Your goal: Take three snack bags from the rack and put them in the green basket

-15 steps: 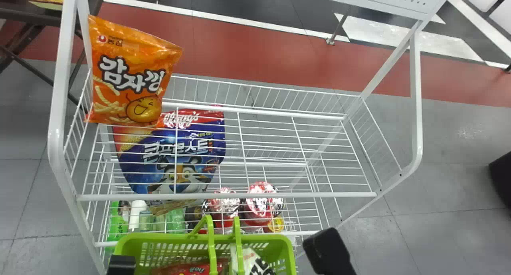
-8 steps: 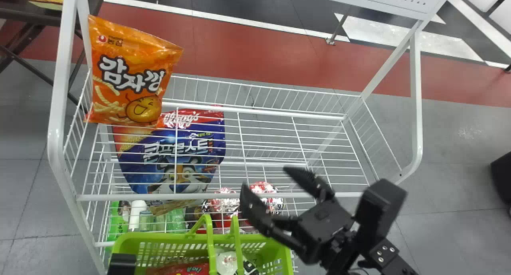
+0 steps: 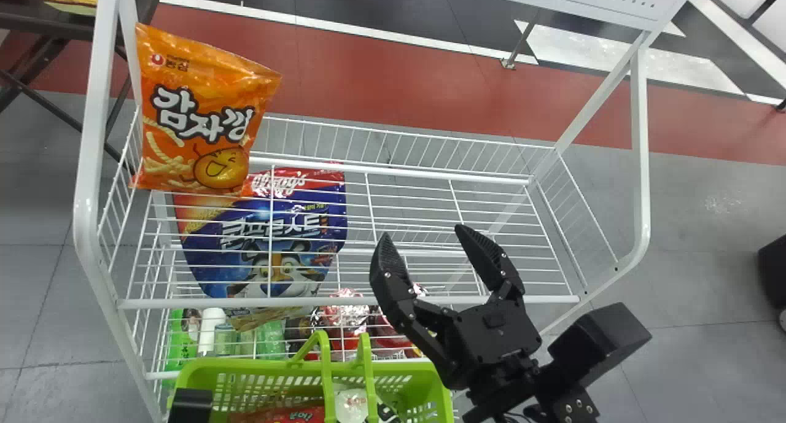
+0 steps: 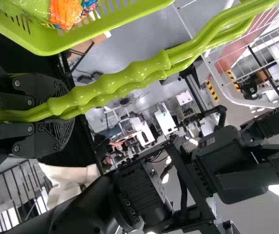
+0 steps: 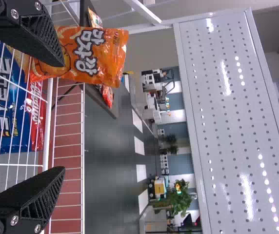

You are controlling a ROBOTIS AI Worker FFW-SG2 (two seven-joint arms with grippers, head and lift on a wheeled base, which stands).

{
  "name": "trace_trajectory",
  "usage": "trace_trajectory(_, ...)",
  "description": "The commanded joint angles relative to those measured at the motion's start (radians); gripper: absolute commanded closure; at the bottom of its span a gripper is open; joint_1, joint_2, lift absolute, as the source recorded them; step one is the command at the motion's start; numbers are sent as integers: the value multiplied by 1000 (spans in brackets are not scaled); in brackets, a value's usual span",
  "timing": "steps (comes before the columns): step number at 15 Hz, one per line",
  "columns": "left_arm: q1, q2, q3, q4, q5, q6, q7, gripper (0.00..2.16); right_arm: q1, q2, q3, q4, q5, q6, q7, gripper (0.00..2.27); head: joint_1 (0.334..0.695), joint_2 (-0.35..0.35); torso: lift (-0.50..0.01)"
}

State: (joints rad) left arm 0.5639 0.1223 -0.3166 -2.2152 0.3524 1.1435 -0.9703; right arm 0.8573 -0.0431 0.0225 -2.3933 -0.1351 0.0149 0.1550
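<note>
Snack bag (image 3: 206, 113) beyond end effector (image 3: 422, 230)

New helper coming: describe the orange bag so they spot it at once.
Find the white rack. The orange bag stands at its upper wire shelf's left end. Unlike the blue bag, it sits above that shelf, not beneath.

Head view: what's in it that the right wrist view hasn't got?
Only the head view shows the green basket, with a red bag inside, and a green bottle.

Only the right wrist view shows a leafy plant.

Both show the orange snack bag, the blue bag, the white rack and the right gripper.
</note>
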Motion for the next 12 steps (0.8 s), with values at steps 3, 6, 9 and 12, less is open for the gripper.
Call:
trace_trajectory(3, -1, 7, -1, -4, 5, 3, -1, 1760, -1, 11, -4, 5, 2, 12, -11, 53, 695, -350, -6)
trace_trajectory(6, -1, 7, -2, -3, 5, 3, 1, 1760, -3, 9, -7, 5, 5, 12, -12, 53, 695, -350, -6)
trace_trajectory(9, -1, 7, -2, -4, 5, 3, 1, 1760, -6, 9, -7, 6, 5, 12, -14, 53, 695, -350, -6)
trace_trajectory(12, 1, 7, -2, -6, 5, 6, 2, 1760, -4, 9, -7, 6, 6, 12, -15, 53, 695, -350, -6)
